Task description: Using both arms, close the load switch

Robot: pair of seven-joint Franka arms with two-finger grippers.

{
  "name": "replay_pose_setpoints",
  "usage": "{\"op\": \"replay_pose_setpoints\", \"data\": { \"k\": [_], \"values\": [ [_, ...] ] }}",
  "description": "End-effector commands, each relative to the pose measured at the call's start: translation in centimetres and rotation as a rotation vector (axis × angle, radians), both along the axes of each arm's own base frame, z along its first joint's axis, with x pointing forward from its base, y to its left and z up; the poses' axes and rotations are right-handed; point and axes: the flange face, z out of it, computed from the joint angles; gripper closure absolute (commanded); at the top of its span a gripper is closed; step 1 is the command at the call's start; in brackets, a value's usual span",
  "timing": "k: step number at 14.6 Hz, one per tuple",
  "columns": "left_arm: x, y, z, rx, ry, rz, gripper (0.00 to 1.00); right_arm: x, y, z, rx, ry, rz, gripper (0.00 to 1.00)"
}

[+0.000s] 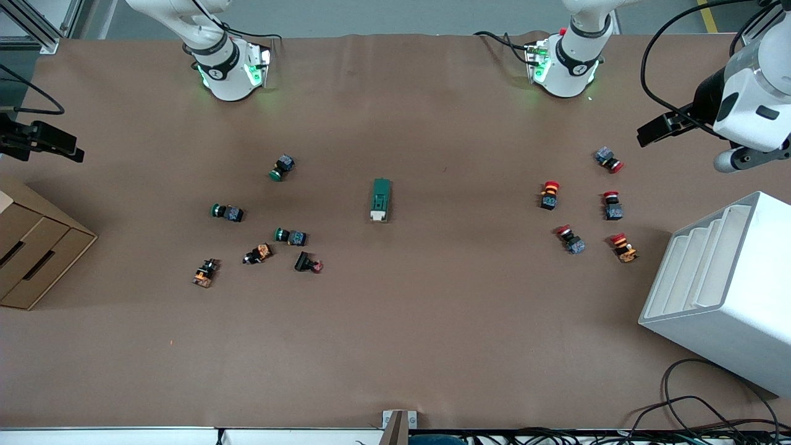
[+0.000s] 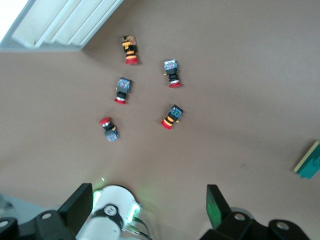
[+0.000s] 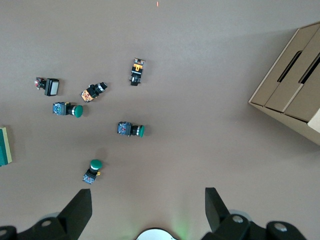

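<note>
Two loose clusters of push buttons flank the load switch [image 1: 380, 199], which lies flat near the middle of the brown table [image 1: 395, 346], well apart from both sets of fingers and touching nothing. It is a dark-green elongated block with a cream lever piece at the end nearer the front camera.

Nearest the front camera on the right arm's side lie an orange-bodied button [image 1: 204, 272], a black one with a red tip [image 1: 308, 263] and another orange one [image 1: 258, 253]; farther up are three green round-capped buttons [image 1: 290, 235] [image 1: 226, 212] [image 1: 282, 167]. A brown cardboard box [image 1: 31, 253] with slots sits at that end of the table.

At the left arm's end stands a white stepped plastic bin [image 1: 723, 290]. Beside it lie five red-capped buttons [image 1: 623, 247] [image 1: 570, 239] [image 1: 612, 205] [image 1: 549, 194] [image 1: 609, 159], small, blocky and scattered at odd angles.

The right gripper [image 3: 147, 210] hangs high over the table near its own base, black fingers [image 3: 77, 210] spread wide with nothing between them; the green buttons lie below and the switch only shows at the edge of the right wrist view [image 3: 5, 146]. The left gripper [image 2: 147, 205] likewise hangs high above the red-capped cluster, fingers [image 2: 215, 205] wide and empty, the switch [image 2: 311, 161] off to one side. Nothing lies between either gripper and the switch except push buttons and bare matte table covering.
</note>
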Motion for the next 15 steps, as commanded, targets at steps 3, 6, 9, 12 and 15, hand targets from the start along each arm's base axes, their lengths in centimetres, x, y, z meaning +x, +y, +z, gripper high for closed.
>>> {"op": "replay_pose_setpoints", "data": {
  "k": [3, 6, 9, 12, 15],
  "values": [
    [-0.5, 3.2, 0.6, -0.070, -0.024, -0.158, 0.00, -1.4, -0.6, -0.5, 0.007, -0.005, 0.000, 0.00],
    [-3.6, 1.8, 0.0, -0.071, -0.042, -0.222, 0.00, -1.7, -0.7, 0.0, 0.006, -0.027, 0.000, 0.00],
    [-5.0, 1.6, -0.3, -0.060, -0.077, -0.229, 0.00, -3.2, -0.5, 0.8, 0.003, -0.085, 0.003, 0.00],
    [-5.5, 0.7, 0.0, -0.054, -0.123, -0.244, 0.00, -3.6, -0.5, 1.8, 0.001, -0.100, 0.004, 0.00],
    [-4.8, 0.6, 0.2, -0.061, -0.133, -0.264, 0.00, -3.6, -0.5, 2.0, 0.001, -0.094, 0.001, 0.00]
  ]
}}
